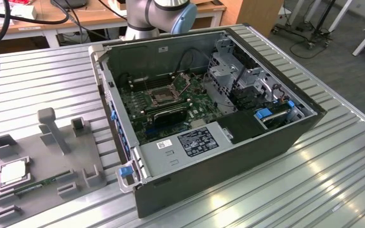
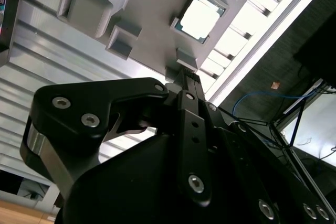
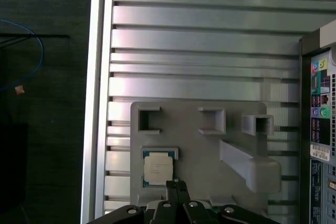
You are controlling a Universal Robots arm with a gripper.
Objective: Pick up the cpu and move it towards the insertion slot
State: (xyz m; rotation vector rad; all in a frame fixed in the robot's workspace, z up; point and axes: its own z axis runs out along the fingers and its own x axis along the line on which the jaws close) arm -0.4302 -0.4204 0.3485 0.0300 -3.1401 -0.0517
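Slatted table [image 3: 199,40]: gripper [image 3: 176,184] hovers near cpu [image 3: 159,167], apart.

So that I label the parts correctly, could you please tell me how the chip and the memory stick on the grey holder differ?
The chip is square; the memory stick is long and narrow. The chip has a silvery top; the memory stick is green. Both rest in the grey holder beside the computer case.

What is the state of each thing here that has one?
cpu, flat in a recess of the tray, not gripped.
gripper, shut, empty, near the cpu.
socket, looks empty.
case, side open.
memory stick, lying on the tray.
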